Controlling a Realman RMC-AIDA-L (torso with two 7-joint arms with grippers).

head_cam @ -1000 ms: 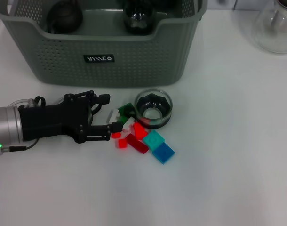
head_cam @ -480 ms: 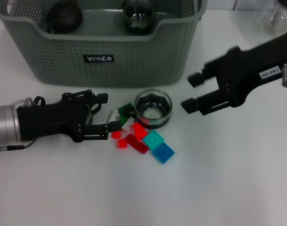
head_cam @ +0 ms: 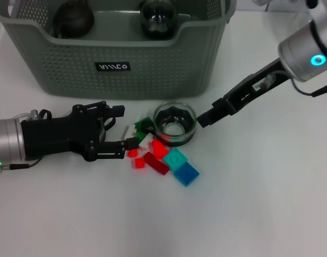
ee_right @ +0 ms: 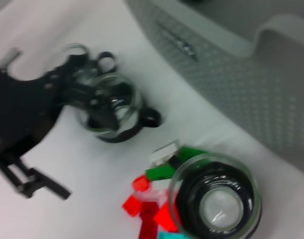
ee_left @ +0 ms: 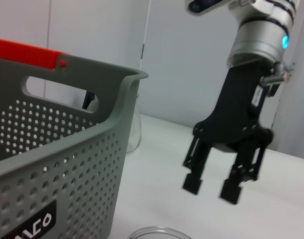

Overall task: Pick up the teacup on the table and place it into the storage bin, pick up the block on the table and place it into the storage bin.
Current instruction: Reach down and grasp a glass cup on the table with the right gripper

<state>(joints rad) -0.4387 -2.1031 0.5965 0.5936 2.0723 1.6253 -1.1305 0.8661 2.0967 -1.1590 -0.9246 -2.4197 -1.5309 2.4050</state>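
Teacup, the clear glass one with a dark base point(head_cam: 175, 123), sits on the white tabletop point(head_cam: 260, 203) just before the grey-green perforated storage bin point(head_cam: 153, 64), touching the coloured plastic blocks point(head_cam: 163, 155). Right tool point(head_cam: 205, 117) is beside it with jaws apart; I'd centre it over the rim before closing. Left tool point(head_cam: 120, 128) is spread open near the blocks.

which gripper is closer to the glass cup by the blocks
Right. The right gripper sits just off the cup on the robot's right; the left gripper is farther off on the other side, at the blocks.
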